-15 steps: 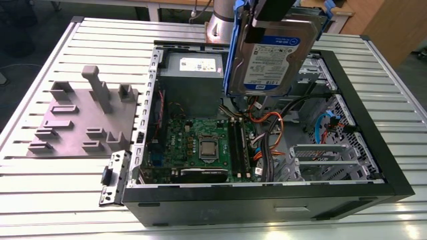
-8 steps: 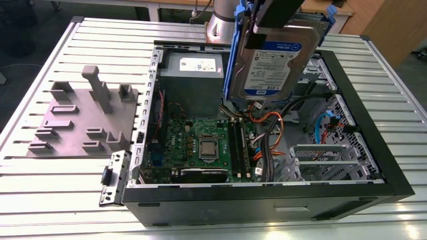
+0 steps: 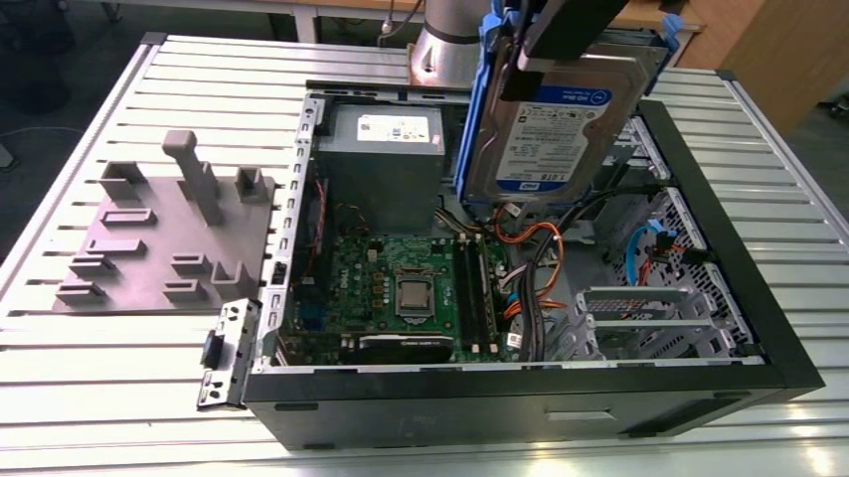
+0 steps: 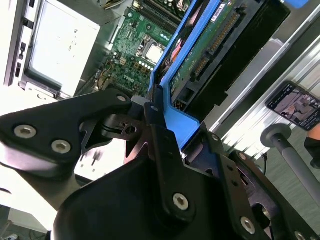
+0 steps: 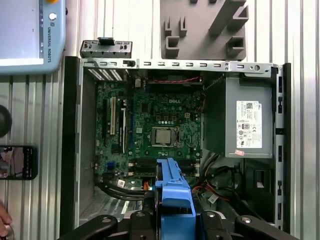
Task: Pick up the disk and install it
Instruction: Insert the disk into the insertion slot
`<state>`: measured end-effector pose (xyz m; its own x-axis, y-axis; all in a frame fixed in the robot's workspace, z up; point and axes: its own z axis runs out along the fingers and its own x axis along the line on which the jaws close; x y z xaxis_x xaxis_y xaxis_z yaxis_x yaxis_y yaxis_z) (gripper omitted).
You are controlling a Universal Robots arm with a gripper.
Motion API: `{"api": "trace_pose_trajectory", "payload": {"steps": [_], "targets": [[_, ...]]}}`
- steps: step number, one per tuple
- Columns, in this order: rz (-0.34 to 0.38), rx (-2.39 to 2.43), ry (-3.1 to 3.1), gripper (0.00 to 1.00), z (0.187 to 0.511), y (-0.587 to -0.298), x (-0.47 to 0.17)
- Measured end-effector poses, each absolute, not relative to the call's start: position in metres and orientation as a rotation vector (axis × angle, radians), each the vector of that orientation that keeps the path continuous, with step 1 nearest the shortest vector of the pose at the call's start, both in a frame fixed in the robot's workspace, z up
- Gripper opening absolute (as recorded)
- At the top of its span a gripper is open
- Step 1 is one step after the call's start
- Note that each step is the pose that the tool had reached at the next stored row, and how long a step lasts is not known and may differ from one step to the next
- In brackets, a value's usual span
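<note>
Disk (image 5: 174, 192) over open computer case (image 5: 70, 150)

exterior view: high, oblique; both wrist views: high above motherboard (image 5: 145, 110)

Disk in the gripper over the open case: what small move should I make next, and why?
Probably a short, slow descent toward the case, without loosening the grip. The gripper is shut on the disk by its blue carrier. In the exterior view the disk hangs upright above the case, clear of the orange cables and the silver cage. It is not yet seated.

Printed label (image 3: 552, 137) on the disk (image 3: 623, 84)
</note>
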<state>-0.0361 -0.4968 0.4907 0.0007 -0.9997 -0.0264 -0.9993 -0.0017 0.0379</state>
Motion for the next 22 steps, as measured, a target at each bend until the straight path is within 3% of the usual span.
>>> {"api": "trace_pose_trajectory", "payload": {"steps": [22], "targets": [[-0.071, 2.216, -2.214, 0.37, 0.488, -0.515, -0.033]]}}
